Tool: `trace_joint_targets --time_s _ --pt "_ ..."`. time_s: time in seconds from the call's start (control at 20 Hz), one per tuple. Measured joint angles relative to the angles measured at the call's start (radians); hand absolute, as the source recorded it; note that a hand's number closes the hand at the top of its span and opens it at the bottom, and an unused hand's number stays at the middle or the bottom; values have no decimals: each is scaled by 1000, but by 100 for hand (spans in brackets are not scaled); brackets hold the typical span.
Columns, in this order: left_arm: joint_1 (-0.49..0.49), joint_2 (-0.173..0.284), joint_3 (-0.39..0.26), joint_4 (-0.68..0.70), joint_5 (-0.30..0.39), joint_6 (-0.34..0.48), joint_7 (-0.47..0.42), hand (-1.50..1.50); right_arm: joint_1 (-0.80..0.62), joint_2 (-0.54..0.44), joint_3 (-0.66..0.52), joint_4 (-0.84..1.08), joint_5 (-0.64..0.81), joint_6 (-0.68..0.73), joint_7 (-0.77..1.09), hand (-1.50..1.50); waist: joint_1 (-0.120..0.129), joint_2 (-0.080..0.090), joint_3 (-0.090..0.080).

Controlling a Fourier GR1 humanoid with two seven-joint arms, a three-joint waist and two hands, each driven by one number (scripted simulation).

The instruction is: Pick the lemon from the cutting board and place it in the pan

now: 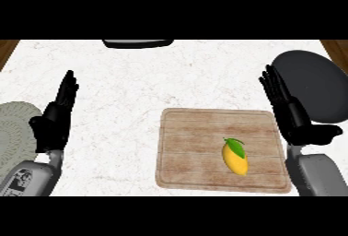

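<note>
At the far left you are seeing a pale, woven-looking round mat (12,133) lying at the counter's edge, partly cut off by the view's border. Just to its right your left hand (53,123) is standing edge-on over the counter (136,83), its fingers straight and pressed together, pointing toward the far side and holding nothing. Its grey forearm is coming in from the lower left corner, overlapping the mat's lower part.

Moving toward the middle, a dark object (136,43) is showing at the counter's far edge, mostly cut off, so you cannot tell what it is.

Right of centre the board (197,147) is lying flat on the counter. The lemon (236,158) is resting on the board's right half, nearer the near edge, its green leaf pointing away from you. Nothing is touching it.

Your right hand (293,115) is hovering just beside the board's right edge, fingers straight and close together, pointing away, the thumb sticking out to the right, empty. Behind it, at the far right, the dark pan (319,78) is sitting on the counter with nothing showing inside it, partly covered by that hand.
</note>
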Motion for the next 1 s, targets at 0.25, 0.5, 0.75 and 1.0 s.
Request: trace_joint_targets --time_s 0.25,0.5,0.75,1.0 --pt "-15 16 -42 -10 0 -86 43 0 -69 -60 -7 98 -1 42 172 -150 27 -19 -16" --pt "-8 27 -86 -32 20 -165 73 0 -87 -223 99 155 264 -9 271 150 42 -22 -28" --pt "7 36 -67 -62 52 -242 121 0 19 -152 109 146 353 -158 249 -150 31 -29 -23" --pt "15 24 -53 -65 50 -264 130 0 70 -223 175 17 402 -48 382 -150 25 -32 -23"
